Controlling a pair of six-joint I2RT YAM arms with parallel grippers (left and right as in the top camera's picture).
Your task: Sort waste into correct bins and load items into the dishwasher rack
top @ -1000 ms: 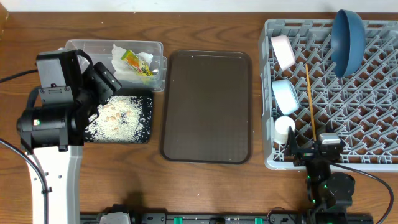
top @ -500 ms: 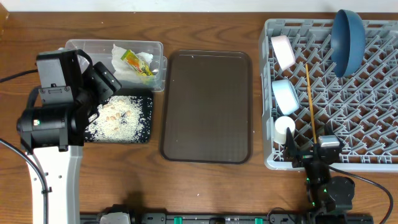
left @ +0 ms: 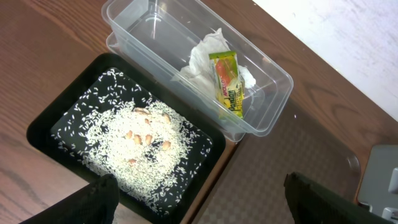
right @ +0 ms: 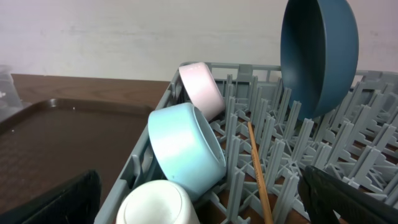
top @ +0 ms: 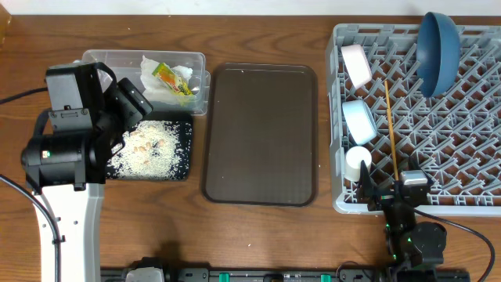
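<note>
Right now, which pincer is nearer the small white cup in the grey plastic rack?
Right. The right pincer sits close beside the small white cup; the left pincer is far off, above the shallow black tray.

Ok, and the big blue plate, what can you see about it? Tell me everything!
The plate is dark blue, round and deep, a bit like a dish, with a smooth, plain surface. It looks clean and empty. It stands up on its edge in the grey rack, at the far end, tipped a little to one side. Only the rack touches it.
</note>
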